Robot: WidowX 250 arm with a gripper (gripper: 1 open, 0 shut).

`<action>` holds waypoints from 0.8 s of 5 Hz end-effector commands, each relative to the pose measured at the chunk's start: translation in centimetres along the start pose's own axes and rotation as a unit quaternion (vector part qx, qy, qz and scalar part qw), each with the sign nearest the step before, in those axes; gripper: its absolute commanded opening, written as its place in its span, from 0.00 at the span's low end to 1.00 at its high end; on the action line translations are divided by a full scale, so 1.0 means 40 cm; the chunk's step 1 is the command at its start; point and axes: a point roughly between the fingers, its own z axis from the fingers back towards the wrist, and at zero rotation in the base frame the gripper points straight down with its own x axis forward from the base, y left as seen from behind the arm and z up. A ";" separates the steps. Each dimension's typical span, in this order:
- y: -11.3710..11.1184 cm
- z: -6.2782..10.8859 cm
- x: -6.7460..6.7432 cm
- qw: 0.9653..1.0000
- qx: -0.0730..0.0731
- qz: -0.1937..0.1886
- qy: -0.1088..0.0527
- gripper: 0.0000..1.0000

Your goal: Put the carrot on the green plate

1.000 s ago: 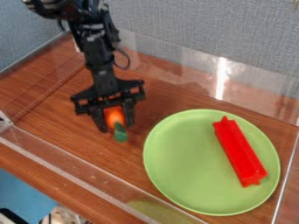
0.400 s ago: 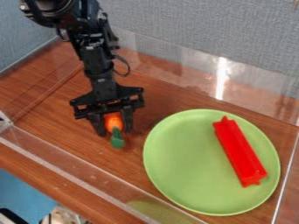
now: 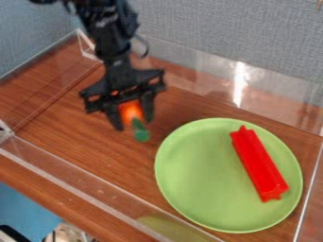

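Above the tabletop (image 3: pixel 51 104), left of the green plate (image 3: pixel 202 184), your gripper (image 3: pixel 131 113) has its jaws pinching the carrot (image 3: pixel 134 118), stem end hanging down, clear of the wood.

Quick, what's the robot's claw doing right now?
Gripper: shut on the carrot, lifted off the table.

The reddish-brown wooden table (image 3: pixel 57 109) looks polished, with a faint sheen. The large round light-green plate (image 3: pixel 202 180) and the red ridged bar (image 3: pixel 259 163) appear smooth, slightly glossy plastic. Clear glossy panels (image 3: pixel 240 80) wall the far side; the black gripper (image 3: pixel 130 115) looks matt.
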 end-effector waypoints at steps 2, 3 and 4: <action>-0.140 -0.005 -0.117 0.997 -0.035 -0.063 0.007 0.00; -0.206 -0.053 -0.200 0.996 -0.044 -0.080 -0.002 0.00; -0.235 -0.096 -0.251 0.994 -0.057 -0.084 -0.035 0.00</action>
